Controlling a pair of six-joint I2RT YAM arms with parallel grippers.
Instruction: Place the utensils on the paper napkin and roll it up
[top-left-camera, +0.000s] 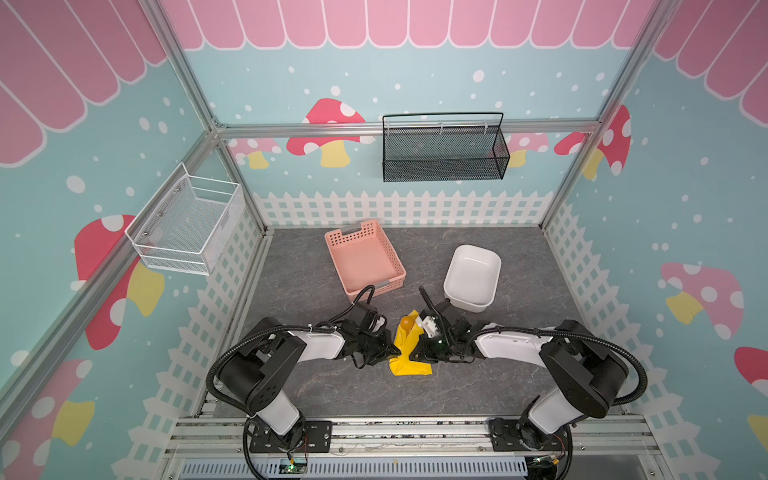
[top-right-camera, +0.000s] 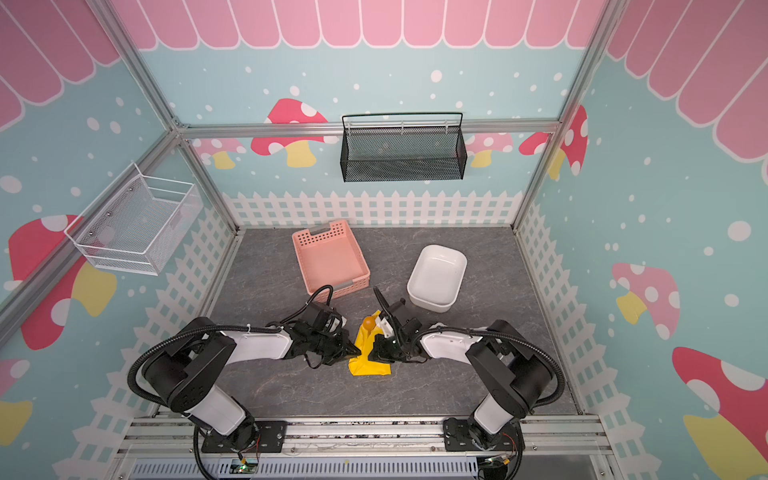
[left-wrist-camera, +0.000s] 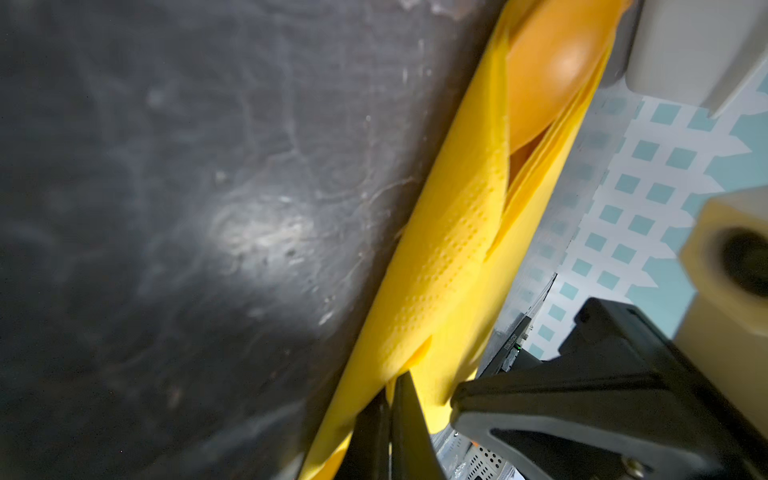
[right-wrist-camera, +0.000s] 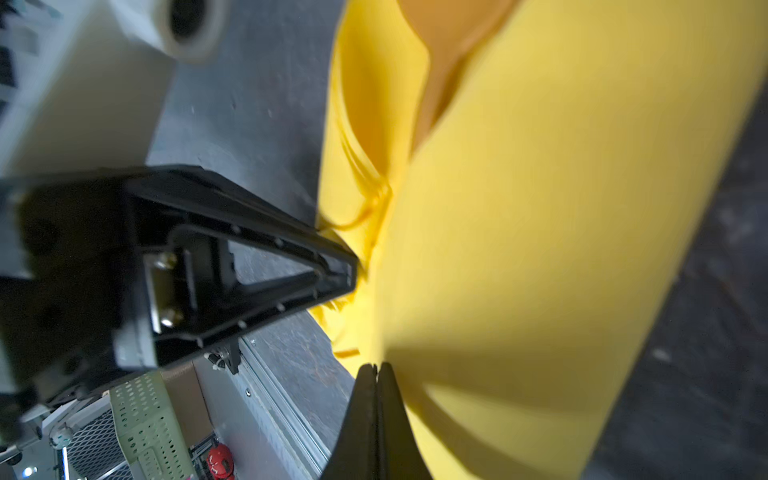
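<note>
Left hand, right hand low beside napkin

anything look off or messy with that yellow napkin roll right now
Yes. The paper napkin is only a loose, uneven roll. The orange spoon sticks its bowl out of the far end, while the near end splays flat and crumpled on the table. Nothing looks spilled or broken.
</note>
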